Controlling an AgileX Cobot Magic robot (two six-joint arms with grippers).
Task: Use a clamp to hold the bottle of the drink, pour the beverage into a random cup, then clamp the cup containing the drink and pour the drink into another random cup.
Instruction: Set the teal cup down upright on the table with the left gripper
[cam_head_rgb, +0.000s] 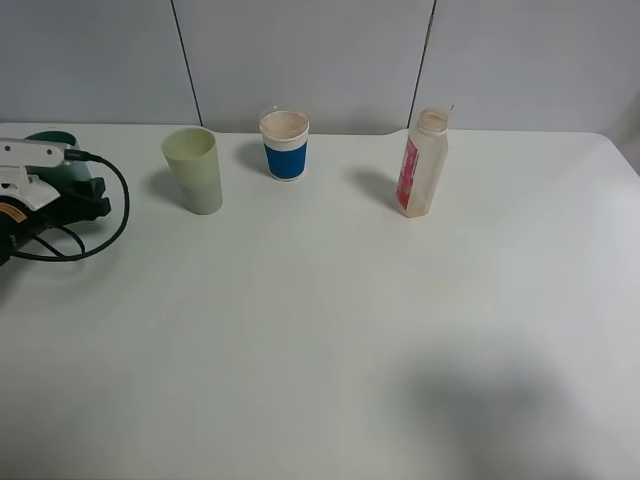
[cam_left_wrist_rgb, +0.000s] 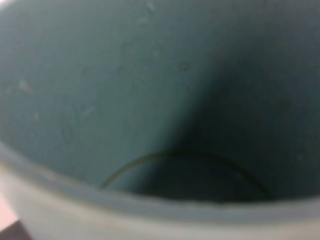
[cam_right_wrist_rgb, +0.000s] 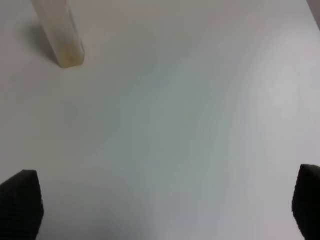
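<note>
Your right gripper (cam_right_wrist_rgb: 160, 210) stands wide open over bare table (cam_head_rgb: 320, 350), holding nothing; only the two dark fingertips (cam_right_wrist_rgb: 20, 205) show at the edges of its wrist view. The bottle (cam_head_rgb: 423, 165) stands upright and uncapped toward the back right of the table, well ahead of that gripper and off to one side of its line. If you drive straight forward, you pass beside it, or one finger clips it.

That clip is the main risk. The bottle looks tall and narrow, and a knock high on its body would probably tip it, with the open mouth letting the drink run across the table. Centre it between the jaws before you close, and grip low to mid body (the drink level is hard to read through the pale plastic).

The pale green cup (cam_head_rgb: 194, 170) and the blue-banded cup (cam_head_rgb: 285, 145) stand near each other at the back left, apart but close. Pouring into one, you could brush the other with the bottle or the arm, so choose your target early and approach from the open side.

Your left gripper (cam_head_rgb: 95, 195) is closed at the left edge and appears to hold a dark teal cup by its thin wall. Its wrist camera sees only the inside of a dark teal container (cam_left_wrist_rgb: 125, 90) filling the view, so it gives you no help. Mind the cable (cam_head_rgb: 118, 215) looped beside it.
</note>
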